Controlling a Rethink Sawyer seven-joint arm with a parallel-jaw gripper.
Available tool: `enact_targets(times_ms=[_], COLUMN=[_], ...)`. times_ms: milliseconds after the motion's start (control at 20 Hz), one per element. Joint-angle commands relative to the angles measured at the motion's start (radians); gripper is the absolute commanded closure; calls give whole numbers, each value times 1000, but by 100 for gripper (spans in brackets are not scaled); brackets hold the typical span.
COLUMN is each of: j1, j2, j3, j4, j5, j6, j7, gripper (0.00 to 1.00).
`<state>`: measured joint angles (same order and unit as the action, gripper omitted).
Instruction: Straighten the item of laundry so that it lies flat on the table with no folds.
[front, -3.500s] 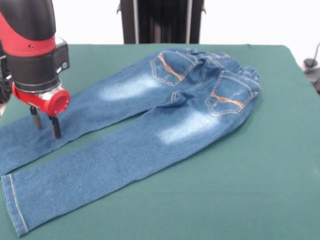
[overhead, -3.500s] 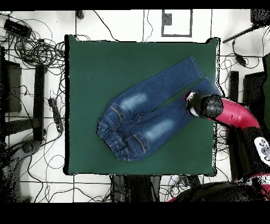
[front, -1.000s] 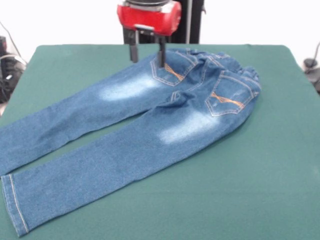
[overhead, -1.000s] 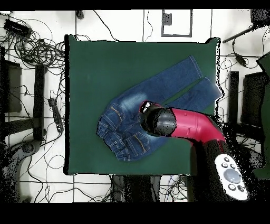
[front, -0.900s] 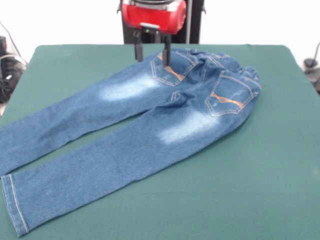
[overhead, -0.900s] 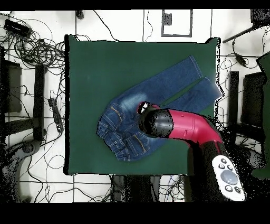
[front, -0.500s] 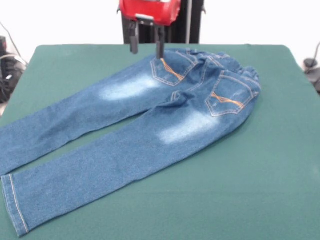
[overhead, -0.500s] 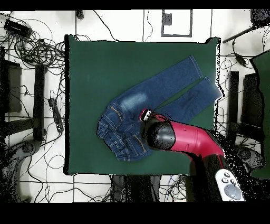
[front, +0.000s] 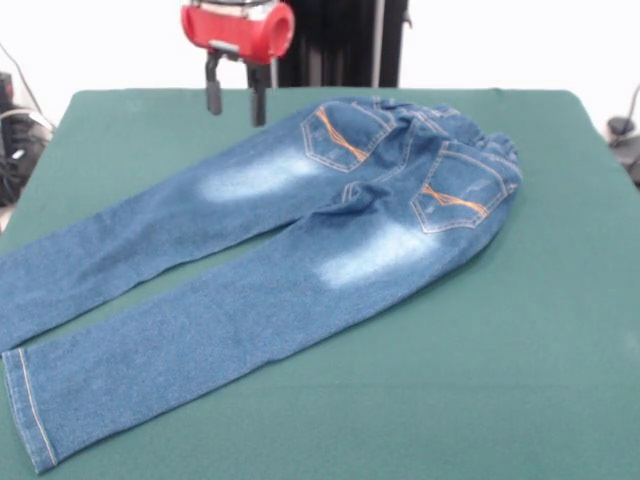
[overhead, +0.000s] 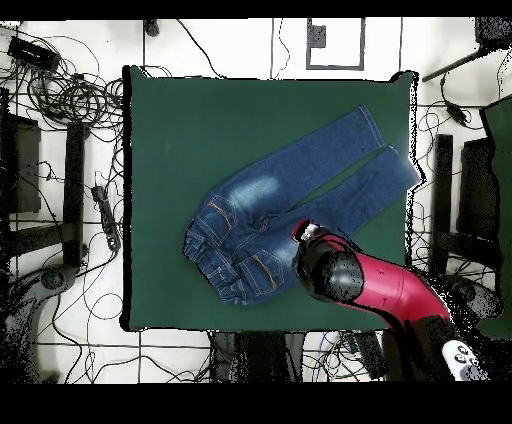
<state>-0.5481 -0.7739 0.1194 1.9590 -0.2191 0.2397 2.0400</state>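
The blue denim jeans (front: 290, 230) lie spread on the green table (front: 520, 350), back pockets with orange stitching up, waistband at the far right, both legs running to the near left. In the overhead view the jeans (overhead: 290, 205) lie diagonally across the table (overhead: 180, 130). My gripper (front: 235, 100) hangs open and empty high above the thigh of the jeans' far leg. From above, the red arm covers the gripper (overhead: 312, 240) near the jeans' lower edge.
The robot's black pedestal (front: 330, 40) stands behind the table's far edge. Cables and stands (overhead: 60, 100) lie on the floor around the table. A black object (front: 622, 130) sits beyond the table's right edge.
My gripper left the lower trouser leg, rose and moved to the waist end. In the last half second it shifted left in the front view, off the pocket. The jeans have not moved.
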Motion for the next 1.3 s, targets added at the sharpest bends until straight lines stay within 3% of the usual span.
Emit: enact_targets(times_ms=[50, 650, 1300], j1=[20, 106, 174], j2=[91, 80, 131], j3=[20, -13, -34], j4=[113, 184, 198], j5=[-48, -12, 19], j6=[-78, -147, -222], j7=[99, 173, 191], gripper=[0, 0, 0])
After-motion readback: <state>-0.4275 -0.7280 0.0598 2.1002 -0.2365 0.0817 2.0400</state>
